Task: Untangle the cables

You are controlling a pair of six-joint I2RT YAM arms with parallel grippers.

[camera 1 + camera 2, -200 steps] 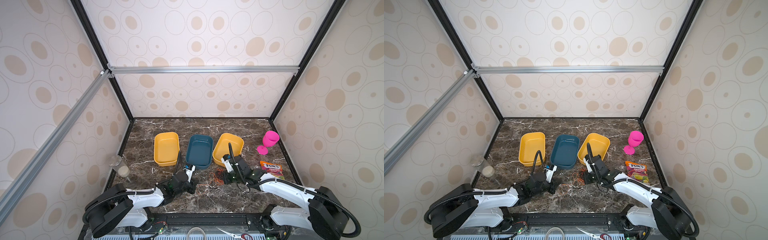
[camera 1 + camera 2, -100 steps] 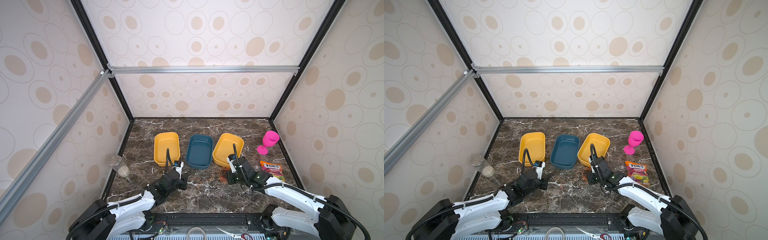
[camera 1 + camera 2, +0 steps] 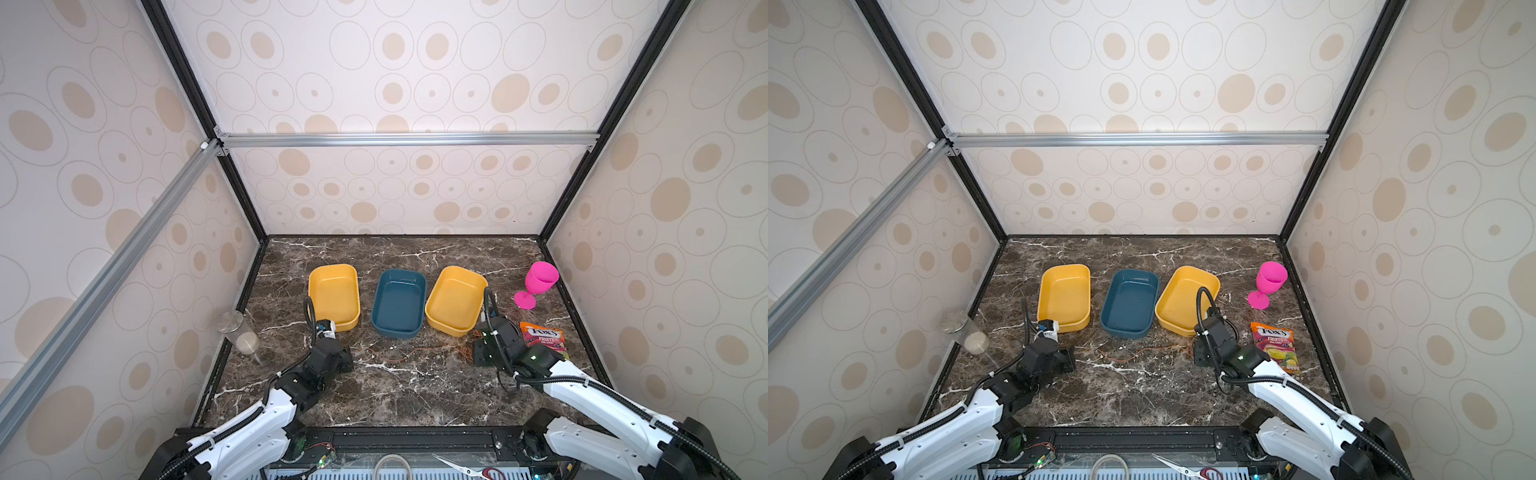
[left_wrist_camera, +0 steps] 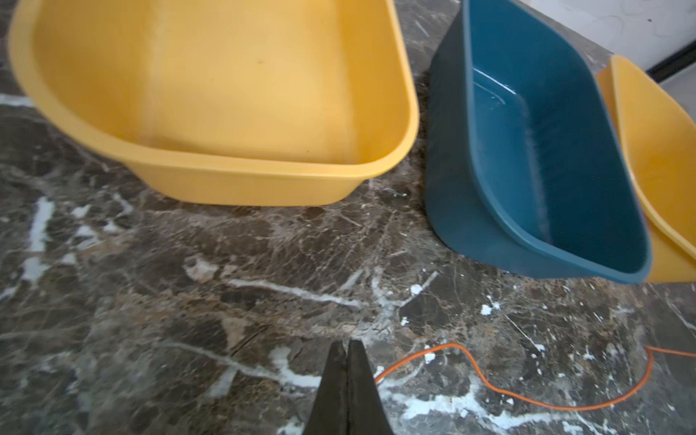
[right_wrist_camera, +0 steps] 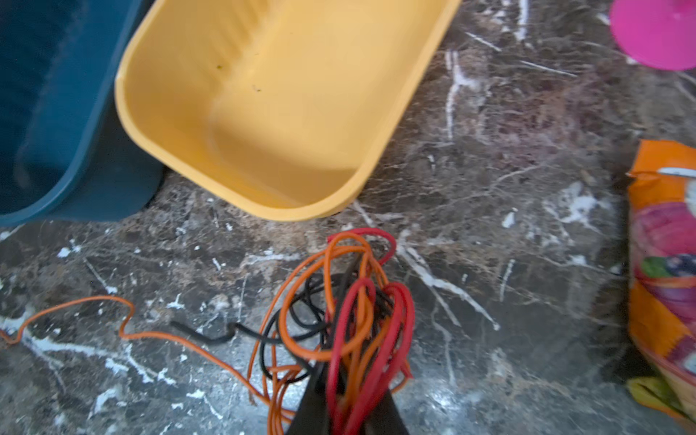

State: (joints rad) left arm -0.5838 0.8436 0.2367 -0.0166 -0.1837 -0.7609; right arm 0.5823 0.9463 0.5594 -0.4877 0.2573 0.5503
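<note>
Orange, red and black cables (image 5: 341,320) bunch on the marble surface (image 5: 489,226) near a yellow tray (image 5: 286,216), clamped in the right claw (image 5: 350,382); one orange strand (image 4: 501,391) trails toward the closed left claw (image 4: 346,350).

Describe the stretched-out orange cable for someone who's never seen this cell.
On the marble table, find the blue tray between two yellow trays. In front of it a thin orange cable snakes toward the right tool. Unlike the red and black strands bunched there, it lies alone.
</note>
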